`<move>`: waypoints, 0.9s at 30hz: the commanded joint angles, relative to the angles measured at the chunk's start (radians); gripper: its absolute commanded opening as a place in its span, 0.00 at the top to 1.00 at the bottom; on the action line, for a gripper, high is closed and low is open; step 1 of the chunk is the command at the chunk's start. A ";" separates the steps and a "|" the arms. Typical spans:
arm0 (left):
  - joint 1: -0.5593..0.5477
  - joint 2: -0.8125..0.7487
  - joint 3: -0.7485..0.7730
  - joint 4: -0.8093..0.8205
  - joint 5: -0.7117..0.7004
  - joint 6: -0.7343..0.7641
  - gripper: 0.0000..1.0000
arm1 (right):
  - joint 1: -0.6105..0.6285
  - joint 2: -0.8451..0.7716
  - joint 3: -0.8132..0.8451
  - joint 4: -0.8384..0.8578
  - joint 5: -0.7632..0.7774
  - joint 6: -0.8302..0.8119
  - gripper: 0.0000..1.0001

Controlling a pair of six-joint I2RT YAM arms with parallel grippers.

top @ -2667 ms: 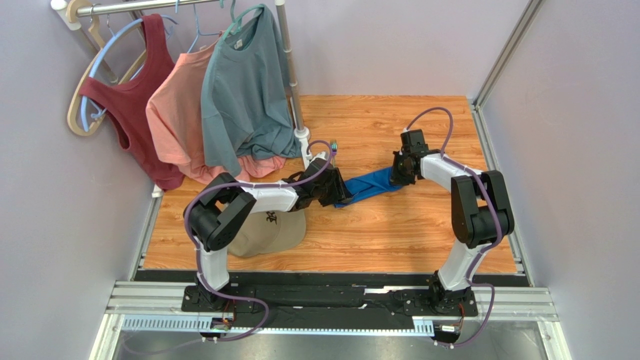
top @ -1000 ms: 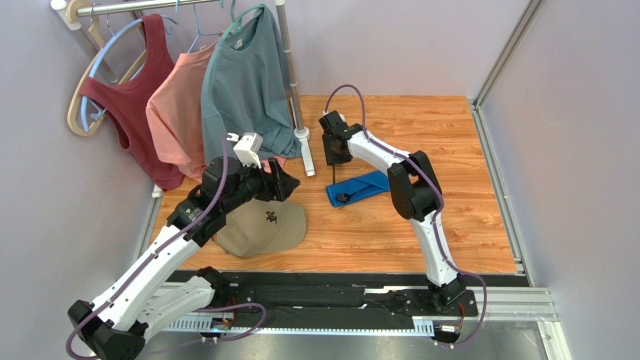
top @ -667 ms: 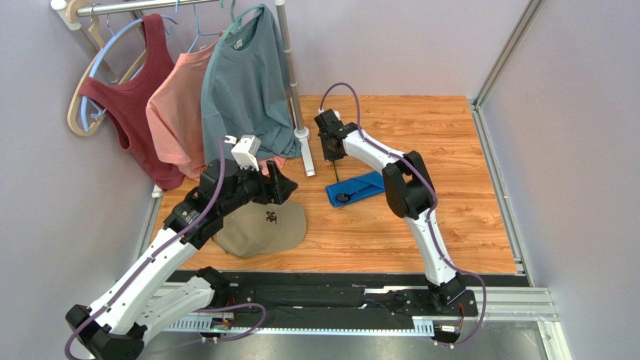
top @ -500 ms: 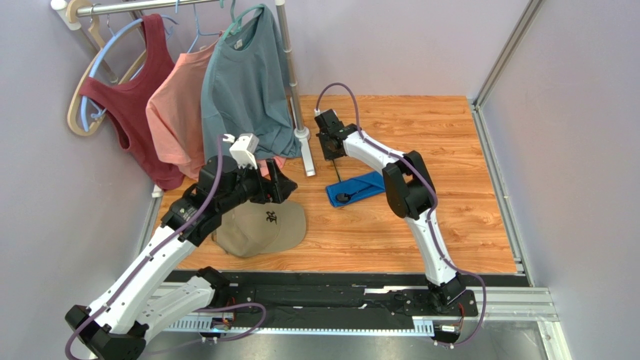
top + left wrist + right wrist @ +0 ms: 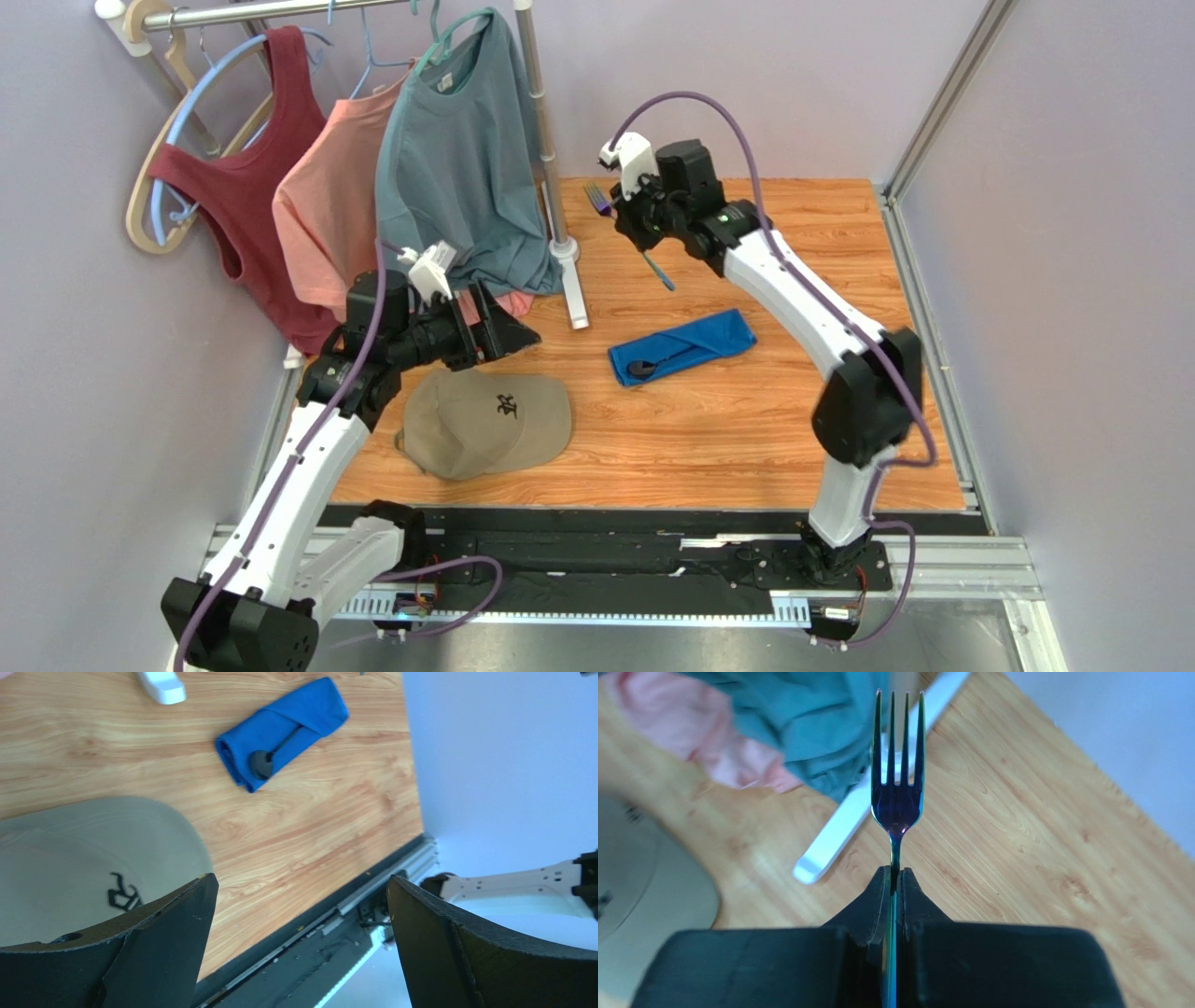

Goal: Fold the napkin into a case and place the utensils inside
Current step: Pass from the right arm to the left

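The blue napkin (image 5: 687, 345) lies on the wooden table as a narrow folded case. The black spoon (image 5: 643, 370) is tucked in it, with its bowl sticking out at the left end. The left wrist view has the napkin (image 5: 302, 715) and spoon bowl (image 5: 261, 764) far ahead. My right gripper (image 5: 631, 224) hangs above the back of the table, shut on the purplish-blue fork (image 5: 657, 269). In the right wrist view the fork (image 5: 898, 791) stands tines forward from the shut right gripper (image 5: 895, 878). My left gripper (image 5: 508, 331) is open and empty above the tan cap, and shows spread as the left gripper (image 5: 302, 945).
A tan cap (image 5: 484, 423) lies at the front left, under the left gripper. A clothes rack with red, pink and grey-teal shirts (image 5: 456, 168) stands at the back left, its white foot (image 5: 572, 287) on the table. Grey walls close in both sides.
My right gripper closed on the fork beside the rack foot and lifted it up and toward the back. The left gripper opened fully and drew back to the left.
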 commanded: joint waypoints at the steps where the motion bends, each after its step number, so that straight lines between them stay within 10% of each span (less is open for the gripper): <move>1: 0.029 0.050 0.031 0.131 0.301 -0.005 0.01 | 0.098 -0.216 -0.144 -0.120 -0.140 -0.182 1.00; 17: 0.025 0.175 -0.005 0.081 0.470 0.125 0.07 | 0.360 -0.536 -0.460 -0.286 -0.036 -0.257 1.00; 27: -0.031 0.299 0.007 0.162 0.480 0.066 0.35 | 0.442 -0.527 -0.465 -0.246 0.002 -0.269 1.00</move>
